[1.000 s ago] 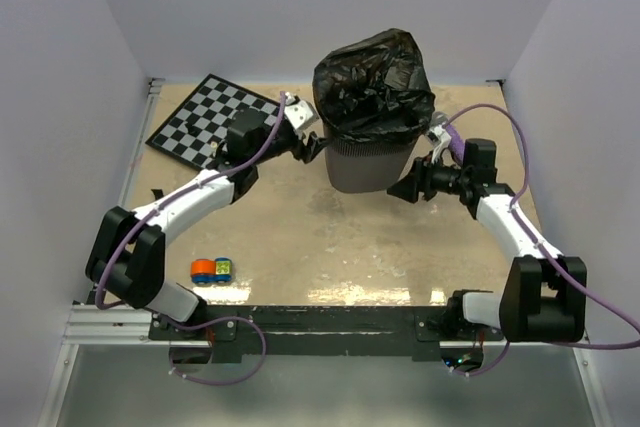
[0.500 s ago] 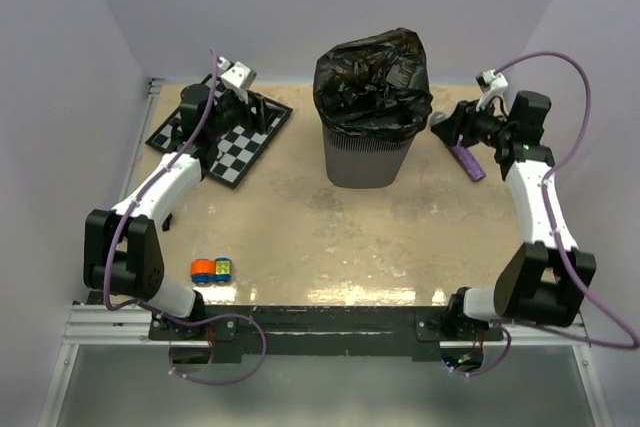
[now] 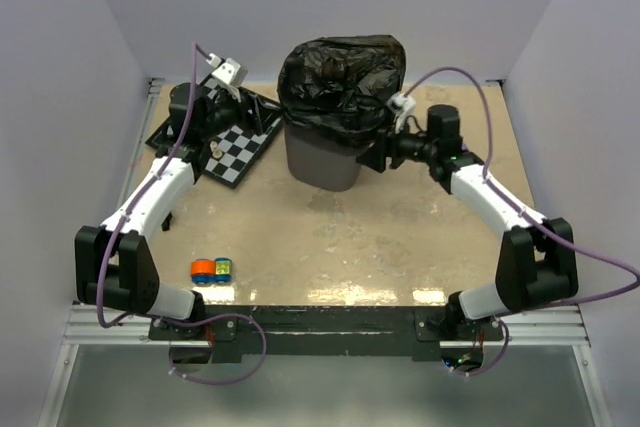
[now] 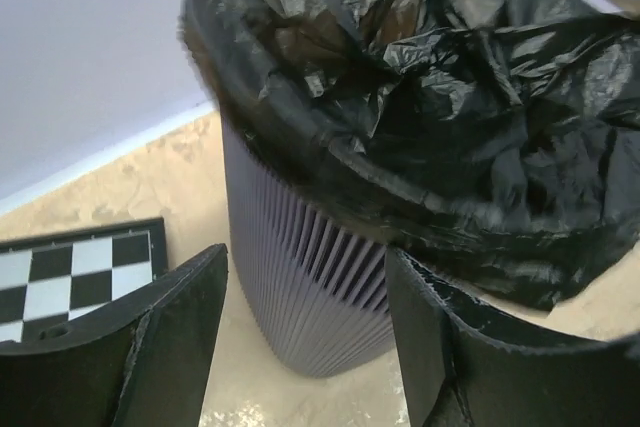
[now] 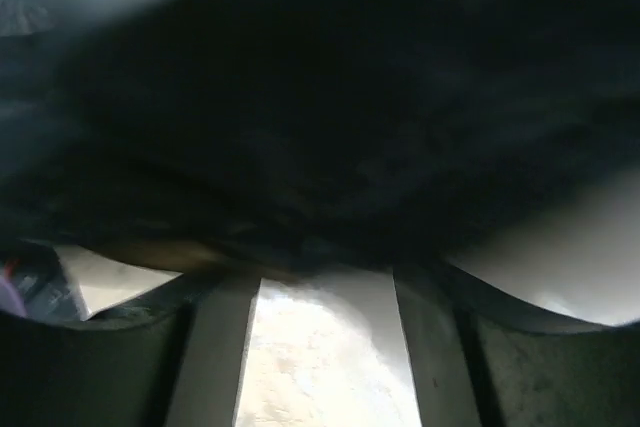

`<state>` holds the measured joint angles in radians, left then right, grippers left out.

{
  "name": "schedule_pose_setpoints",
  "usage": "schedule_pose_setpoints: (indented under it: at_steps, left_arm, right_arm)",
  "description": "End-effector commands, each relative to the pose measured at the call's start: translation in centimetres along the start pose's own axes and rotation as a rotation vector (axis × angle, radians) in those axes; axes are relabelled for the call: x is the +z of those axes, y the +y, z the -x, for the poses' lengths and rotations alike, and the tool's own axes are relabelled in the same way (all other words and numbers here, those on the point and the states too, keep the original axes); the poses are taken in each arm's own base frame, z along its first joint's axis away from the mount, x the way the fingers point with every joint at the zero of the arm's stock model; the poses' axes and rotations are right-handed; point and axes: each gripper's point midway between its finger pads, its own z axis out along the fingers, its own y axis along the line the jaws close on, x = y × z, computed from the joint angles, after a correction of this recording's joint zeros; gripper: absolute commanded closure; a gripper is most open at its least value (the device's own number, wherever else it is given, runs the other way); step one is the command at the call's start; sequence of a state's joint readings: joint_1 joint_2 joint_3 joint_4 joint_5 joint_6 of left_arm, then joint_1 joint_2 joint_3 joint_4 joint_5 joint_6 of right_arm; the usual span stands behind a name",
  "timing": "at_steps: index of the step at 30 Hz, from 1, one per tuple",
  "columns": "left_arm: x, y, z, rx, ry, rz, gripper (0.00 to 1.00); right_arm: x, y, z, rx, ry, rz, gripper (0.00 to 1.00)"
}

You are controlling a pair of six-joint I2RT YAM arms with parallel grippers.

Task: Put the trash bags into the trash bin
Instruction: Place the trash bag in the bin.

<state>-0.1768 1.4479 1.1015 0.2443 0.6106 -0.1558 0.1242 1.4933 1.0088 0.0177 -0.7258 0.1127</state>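
1. The trash bin has slid left since half a second ago and now stands just beside the chessboard.
2. The right gripper has swung in against the bin's right wall. Its jaws are apart under the bag's overhang, and we see nothing clamped between them.
3. The left gripper stays over the chessboard, jaws wide and empty, facing the bin.
4. The trash bag still drapes over the rim and billows above it.
5. Judgement: the push moved the bin and the bag together; tucking the bag down remains to be done.
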Motion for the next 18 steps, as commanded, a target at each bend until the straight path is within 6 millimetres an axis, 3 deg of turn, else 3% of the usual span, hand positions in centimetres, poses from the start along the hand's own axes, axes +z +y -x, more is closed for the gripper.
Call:
schedule_pose_setpoints:
  at_steps: [1, 4, 9, 13, 16, 18]
  left_arm:
    - [-1.4, -2.1, 2.1, 0.089, -0.016, -0.079, 0.30]
    - [-1.7, -0.8, 2.2, 0.125, 0.017, -0.002, 0.30]
    - [-3.6, 2.0, 2.3, 0.201, 0.087, 0.129, 0.29]
    - [-5.4, 3.0, 2.9, 0.187, 0.128, 0.123, 0.26]
    - [-6.5, 2.5, 4.3, 0.159, 0.111, 0.024, 0.25]
    - [-6.9, 2.3, 5.5, 0.076, 0.053, -0.051, 0.24]
  right_arm:
    - [0.1, 8.7, -0.4, -0.132, 0.022, 0.234, 0.40]
    - [-0.6, 7.3, -0.2, -0.159, 0.075, 0.194, 0.39]
    - [-4.2, 3.6, 0.5, -0.115, 0.153, 0.136, 0.39]
    - [-6.9, 4.2, 1.7, -0.303, 0.253, 0.200, 0.37]
    - [-8.2, 3.3, 4.3, -0.339, 0.228, 0.147, 0.32]
    - [-9.0, 0.9, 8.4, -0.303, 0.107, 0.051, 0.27]
